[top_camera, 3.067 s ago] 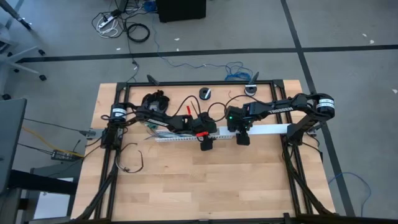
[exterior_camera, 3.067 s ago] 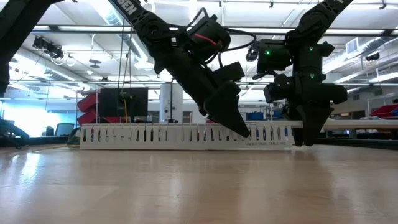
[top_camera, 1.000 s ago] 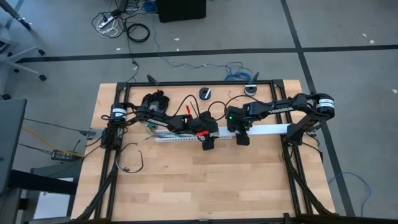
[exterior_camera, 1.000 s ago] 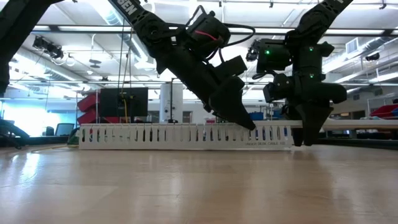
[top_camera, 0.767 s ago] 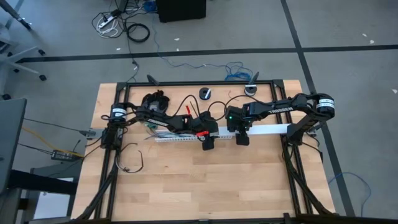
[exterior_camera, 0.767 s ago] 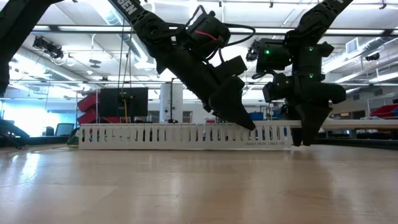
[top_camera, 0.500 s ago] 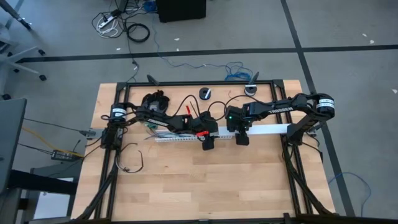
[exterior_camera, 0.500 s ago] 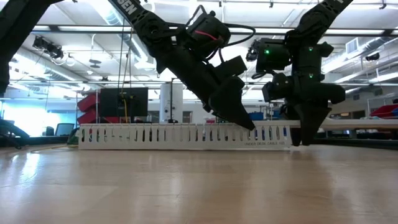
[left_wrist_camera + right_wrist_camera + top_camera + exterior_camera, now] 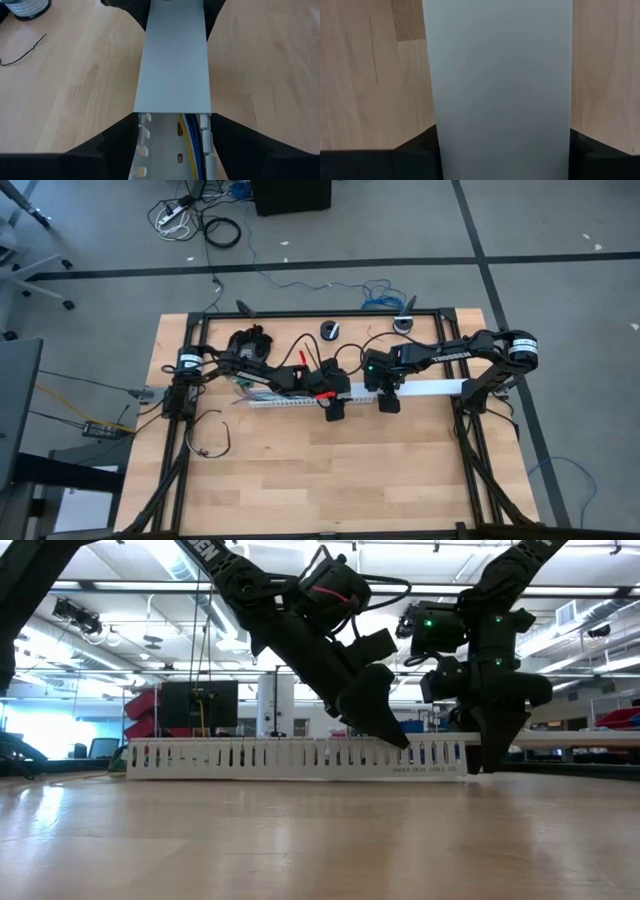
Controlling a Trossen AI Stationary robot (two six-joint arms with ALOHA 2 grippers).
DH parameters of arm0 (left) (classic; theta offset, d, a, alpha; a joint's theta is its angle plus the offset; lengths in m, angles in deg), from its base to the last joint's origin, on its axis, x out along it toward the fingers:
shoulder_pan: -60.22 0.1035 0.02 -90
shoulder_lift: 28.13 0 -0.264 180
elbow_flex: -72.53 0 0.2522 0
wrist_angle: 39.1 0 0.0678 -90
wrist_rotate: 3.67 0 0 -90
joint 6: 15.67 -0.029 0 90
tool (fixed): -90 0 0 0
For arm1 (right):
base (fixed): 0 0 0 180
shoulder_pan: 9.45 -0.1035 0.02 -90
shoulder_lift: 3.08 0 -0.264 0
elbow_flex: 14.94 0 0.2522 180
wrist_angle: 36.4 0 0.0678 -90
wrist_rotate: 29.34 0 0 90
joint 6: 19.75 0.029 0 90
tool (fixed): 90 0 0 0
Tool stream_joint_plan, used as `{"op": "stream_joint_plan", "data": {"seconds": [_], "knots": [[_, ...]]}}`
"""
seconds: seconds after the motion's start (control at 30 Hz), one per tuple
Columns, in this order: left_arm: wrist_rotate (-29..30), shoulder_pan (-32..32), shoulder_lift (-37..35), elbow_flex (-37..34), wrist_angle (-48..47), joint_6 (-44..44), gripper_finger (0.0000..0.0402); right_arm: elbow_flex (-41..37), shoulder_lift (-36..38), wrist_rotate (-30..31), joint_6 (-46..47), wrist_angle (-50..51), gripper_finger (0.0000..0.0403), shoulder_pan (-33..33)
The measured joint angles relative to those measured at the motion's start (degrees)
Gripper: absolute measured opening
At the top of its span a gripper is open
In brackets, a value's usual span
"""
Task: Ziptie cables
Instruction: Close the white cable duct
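Two jaws apparently straddle smooth white slotted duct [image 9: 300, 404].

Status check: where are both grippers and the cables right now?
Left gripper straddles the slotted duct at the lid's edge. Right gripper straddles the lid farther along. Cables lie inside the duct, partly covered.

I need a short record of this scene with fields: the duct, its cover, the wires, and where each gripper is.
duct: white slotted duct lying across the table
cover: flat white lid on the duct's right part; left part uncovered
wires: yellow and blue wires inside the open channel
left gripper: one finger on each side of the duct, at the lid's edge
right gripper: one finger on each side of the covered part
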Motion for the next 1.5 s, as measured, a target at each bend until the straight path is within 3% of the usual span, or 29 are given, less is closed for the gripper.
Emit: {"op": "stream_joint_plan", "data": {"seconds": [0.4,1.27,1.5], "knots": [[0.5,0.1,-0.9,0.0,-3.0,-0.2,0.0261,0.0,0.0,-0.1,-0.1,0.6,0.022,0.0],[-1.0,1.0,-4.2,-0.1,-18.6,-2.8,0.0262,0.0,0.0,0.2,0.6,1.9,0.0223,0.0],[-1.0,1.0,-4.3,-2.5,-14.8,-1.4,0.0262,0.0,0.0,0.1,0.6,1.8,0.0224,0.0]]}}
